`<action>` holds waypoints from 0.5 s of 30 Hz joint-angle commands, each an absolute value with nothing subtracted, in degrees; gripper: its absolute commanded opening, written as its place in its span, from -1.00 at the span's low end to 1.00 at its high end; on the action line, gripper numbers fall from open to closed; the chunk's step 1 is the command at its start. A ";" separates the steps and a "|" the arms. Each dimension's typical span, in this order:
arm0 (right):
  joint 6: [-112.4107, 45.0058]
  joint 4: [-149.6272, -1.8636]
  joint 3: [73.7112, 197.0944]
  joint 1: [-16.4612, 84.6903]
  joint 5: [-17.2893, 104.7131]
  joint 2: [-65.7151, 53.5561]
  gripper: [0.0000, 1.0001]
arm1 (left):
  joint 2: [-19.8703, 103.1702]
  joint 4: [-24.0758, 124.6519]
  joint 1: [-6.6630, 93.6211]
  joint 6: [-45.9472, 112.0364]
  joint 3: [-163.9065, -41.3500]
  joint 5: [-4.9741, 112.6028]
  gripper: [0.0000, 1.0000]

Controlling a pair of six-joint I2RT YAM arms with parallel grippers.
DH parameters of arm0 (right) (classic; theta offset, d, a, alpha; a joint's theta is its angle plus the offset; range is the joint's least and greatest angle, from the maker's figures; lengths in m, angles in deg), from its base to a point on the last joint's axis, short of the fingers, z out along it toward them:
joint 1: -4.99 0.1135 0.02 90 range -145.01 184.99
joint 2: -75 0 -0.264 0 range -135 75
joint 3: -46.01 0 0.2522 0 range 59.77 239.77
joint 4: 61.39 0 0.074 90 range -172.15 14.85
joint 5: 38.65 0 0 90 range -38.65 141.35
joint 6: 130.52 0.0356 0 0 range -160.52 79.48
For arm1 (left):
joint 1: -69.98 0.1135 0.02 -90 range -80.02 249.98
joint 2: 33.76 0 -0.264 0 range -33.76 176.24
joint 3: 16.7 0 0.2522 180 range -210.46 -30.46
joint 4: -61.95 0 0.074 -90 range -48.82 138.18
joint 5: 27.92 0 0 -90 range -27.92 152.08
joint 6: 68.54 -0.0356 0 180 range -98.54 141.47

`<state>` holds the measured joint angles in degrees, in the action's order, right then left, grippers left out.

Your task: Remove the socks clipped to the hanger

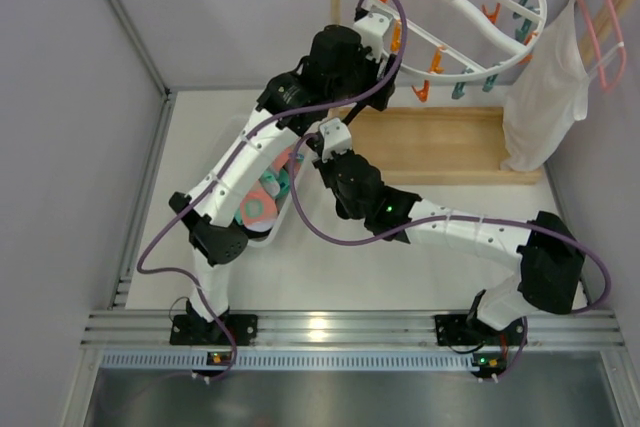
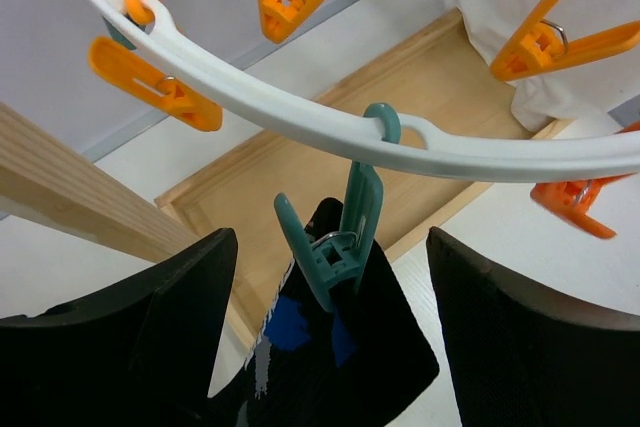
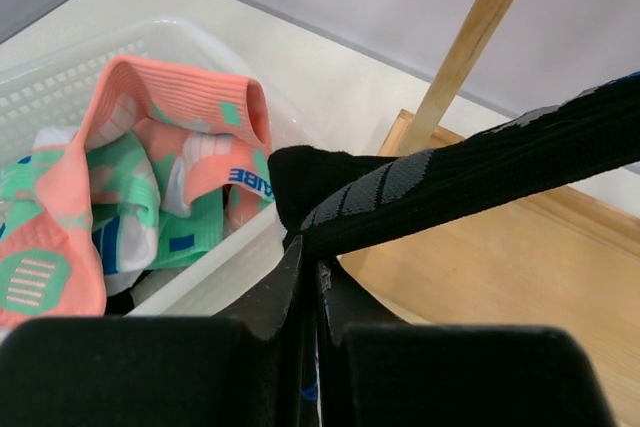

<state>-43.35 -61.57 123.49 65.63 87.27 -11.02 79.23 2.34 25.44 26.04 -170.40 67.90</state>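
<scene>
The white round hanger (image 1: 470,22) hangs from a wooden rail with orange and teal clips. In the left wrist view a teal clip (image 2: 340,237) on the ring (image 2: 300,117) grips the top of a black sock with blue marks (image 2: 345,347). My left gripper (image 2: 330,332) is open, with one finger on each side of that clip and sock, not touching them. My right gripper (image 3: 310,267) is shut on the lower end of the black sock (image 3: 450,172), which stretches up to the right. Pink and teal socks (image 3: 150,117) lie in a white basket (image 3: 210,282).
The wooden rack's base tray (image 1: 440,142) lies under the hanger. A white cloth (image 1: 545,97) and a pink wire hanger (image 1: 600,27) hang at the right. The basket (image 1: 262,237) sits on the table under my left arm. Walls close in the left and right sides.
</scene>
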 commanded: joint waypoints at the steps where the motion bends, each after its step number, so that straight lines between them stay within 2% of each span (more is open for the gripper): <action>1: -44.30 -61.97 126.21 67.21 84.84 -11.31 -1.00 | 79.18 7.93 24.36 24.45 -172.58 72.34 0.59; 3: -44.30 -62.14 126.21 67.13 84.32 -11.40 -1.00 | 79.80 8.81 24.36 24.45 -172.58 76.21 0.46; 6: -44.30 -62.32 126.04 67.13 83.61 -11.39 -1.00 | 80.15 9.77 24.28 24.54 -172.49 79.03 0.39; 15: -43.59 -62.93 125.95 67.13 81.68 -12.54 -1.00 | 80.06 13.11 24.28 24.63 -172.49 78.95 0.29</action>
